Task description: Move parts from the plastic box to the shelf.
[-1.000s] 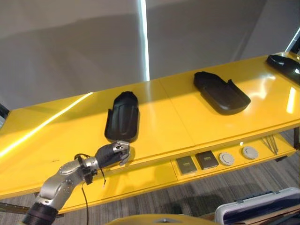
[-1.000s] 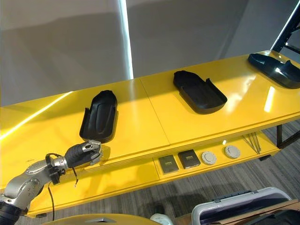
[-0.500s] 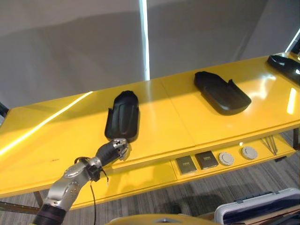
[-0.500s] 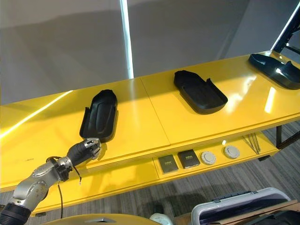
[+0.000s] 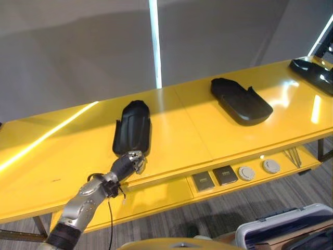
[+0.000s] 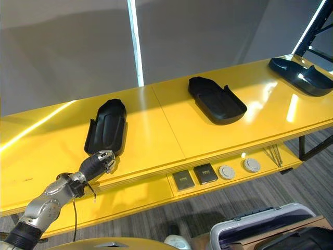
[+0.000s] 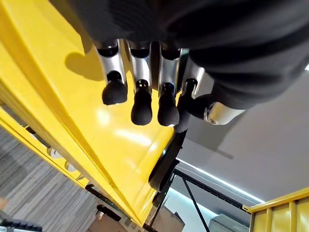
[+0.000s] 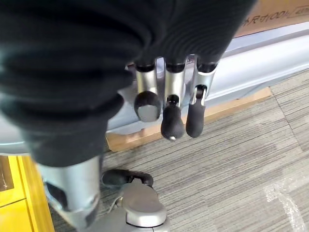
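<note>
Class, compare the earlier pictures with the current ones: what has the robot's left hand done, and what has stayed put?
The left hand has reached forward along the yellow shelf, up to the near end of the black part, holding nothing. The parts on the shelf stayed where they lay.

Head stereo pair looks down on long yellow glossy shelf (image 5: 218, 125), sharing it; wrist cameras sit close: left over shelf, right over floor.

Three black moulded parts (image 5: 132, 128) (image 5: 241, 101) (image 6: 300, 76) lie spaced along the yellow shelf (image 5: 192, 133); plastic box (image 6: 255, 225) on the floor.
</note>
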Available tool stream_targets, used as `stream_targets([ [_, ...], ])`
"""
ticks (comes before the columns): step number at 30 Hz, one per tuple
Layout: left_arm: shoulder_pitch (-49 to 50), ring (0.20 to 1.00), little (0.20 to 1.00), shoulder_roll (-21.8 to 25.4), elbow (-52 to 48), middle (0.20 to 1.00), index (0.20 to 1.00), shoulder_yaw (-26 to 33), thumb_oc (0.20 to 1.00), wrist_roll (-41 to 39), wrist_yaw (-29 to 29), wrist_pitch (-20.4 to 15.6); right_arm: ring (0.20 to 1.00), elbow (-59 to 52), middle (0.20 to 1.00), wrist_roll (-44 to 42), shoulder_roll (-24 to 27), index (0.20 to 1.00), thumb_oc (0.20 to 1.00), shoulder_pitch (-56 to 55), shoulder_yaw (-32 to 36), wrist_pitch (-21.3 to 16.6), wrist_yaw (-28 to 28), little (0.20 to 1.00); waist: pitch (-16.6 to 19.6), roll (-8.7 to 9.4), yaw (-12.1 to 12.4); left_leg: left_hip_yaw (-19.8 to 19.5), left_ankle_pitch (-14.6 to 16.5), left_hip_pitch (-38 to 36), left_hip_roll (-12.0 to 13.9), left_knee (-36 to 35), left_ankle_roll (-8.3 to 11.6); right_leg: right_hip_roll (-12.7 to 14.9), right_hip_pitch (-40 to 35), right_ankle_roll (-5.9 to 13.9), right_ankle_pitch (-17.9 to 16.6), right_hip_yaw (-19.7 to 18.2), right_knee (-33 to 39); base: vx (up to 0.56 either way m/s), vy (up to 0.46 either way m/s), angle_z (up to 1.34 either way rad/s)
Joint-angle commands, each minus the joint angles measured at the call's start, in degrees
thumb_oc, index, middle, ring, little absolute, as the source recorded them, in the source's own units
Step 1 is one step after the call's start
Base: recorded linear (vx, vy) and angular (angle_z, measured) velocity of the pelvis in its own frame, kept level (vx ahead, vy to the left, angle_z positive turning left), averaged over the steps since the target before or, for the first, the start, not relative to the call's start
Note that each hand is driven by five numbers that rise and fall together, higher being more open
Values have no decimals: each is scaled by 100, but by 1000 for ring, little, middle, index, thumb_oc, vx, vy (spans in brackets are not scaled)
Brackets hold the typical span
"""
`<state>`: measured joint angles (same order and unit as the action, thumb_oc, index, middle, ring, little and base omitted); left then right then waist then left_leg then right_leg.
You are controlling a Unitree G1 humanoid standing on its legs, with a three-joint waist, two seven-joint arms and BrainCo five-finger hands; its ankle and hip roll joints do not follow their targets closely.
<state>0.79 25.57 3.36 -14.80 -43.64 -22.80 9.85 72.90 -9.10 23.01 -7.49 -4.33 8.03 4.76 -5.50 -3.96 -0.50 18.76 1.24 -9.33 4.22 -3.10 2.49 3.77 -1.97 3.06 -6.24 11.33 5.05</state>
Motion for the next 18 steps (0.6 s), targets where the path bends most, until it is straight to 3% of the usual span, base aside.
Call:
stream_targets([
  [1, -481, 200, 200, -43, 52, 200, 200, 69, 200, -72, 179, -523, 1000, 266, 1000, 80, -246, 1000, 1000, 205, -335, 60, 129, 1000, 38, 242, -89, -95, 210, 428, 227, 599, -11, 478, -252, 520, 399, -60, -233, 0, 0, 0],
  [18, -770, 200, 200, -145, 292, 200, 200, 60, 200, -25, 281, -726, 1000, 252, 1000, 226, -263, 1000, 1000, 202, -388, 95, 130, 1000, 60, 274, -165, -67, 250, 402, 245, 677, -23, 449, -263, 496, 451, -127, -295, 5, -1, -1],
])
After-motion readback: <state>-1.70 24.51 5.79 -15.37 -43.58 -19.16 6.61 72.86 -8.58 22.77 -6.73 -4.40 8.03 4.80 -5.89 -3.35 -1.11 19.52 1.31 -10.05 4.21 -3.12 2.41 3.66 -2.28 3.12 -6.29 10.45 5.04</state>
